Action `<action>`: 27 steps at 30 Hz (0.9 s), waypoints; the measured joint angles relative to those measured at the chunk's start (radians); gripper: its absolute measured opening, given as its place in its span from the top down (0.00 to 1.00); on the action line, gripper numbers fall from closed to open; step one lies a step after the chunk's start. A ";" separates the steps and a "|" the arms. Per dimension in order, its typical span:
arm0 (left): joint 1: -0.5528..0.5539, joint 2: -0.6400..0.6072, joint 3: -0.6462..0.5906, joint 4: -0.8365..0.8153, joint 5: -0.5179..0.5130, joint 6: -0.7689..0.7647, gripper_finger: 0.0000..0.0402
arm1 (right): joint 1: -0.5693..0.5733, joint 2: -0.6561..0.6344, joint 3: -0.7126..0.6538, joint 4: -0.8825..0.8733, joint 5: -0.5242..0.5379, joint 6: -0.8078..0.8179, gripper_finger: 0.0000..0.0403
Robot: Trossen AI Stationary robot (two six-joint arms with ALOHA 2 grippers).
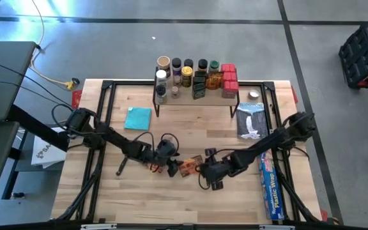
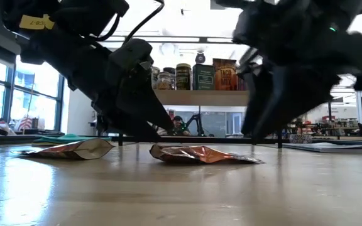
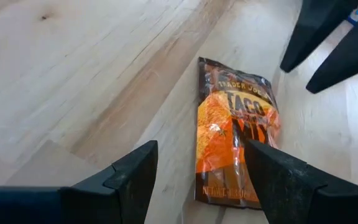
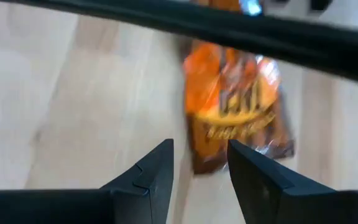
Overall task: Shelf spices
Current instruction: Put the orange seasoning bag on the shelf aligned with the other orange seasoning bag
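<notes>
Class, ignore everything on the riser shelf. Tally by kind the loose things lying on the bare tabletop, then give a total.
Orange packets: 2
Teal cloth: 1
Long blue plastic-wrap box: 1
Blue-and-white flat pack: 1
Small round white-topped container beside the shelf: 1
Black pen-like tool: 1
Total: 7

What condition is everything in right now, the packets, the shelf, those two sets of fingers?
Orange taco-mix packet: flat on the table, not gripped.
Second orange packet: lying on the table.
Light wooden shelf: upright, jars and boxes on top.
Left fingers: open, beside the taco-mix packet.
Right fingers: open, empty.
</notes>
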 joint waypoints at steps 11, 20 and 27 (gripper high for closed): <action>0.012 0.000 0.000 0.027 0.010 0.043 0.41 | -0.004 0.009 -0.128 0.141 0.030 0.063 0.49; 0.012 0.032 0.000 0.052 0.067 0.045 0.41 | -0.040 0.027 -0.194 0.315 -0.031 0.017 0.59; 0.011 0.071 0.000 0.103 0.098 0.046 0.41 | -0.048 0.053 -0.193 0.321 -0.049 -0.010 0.91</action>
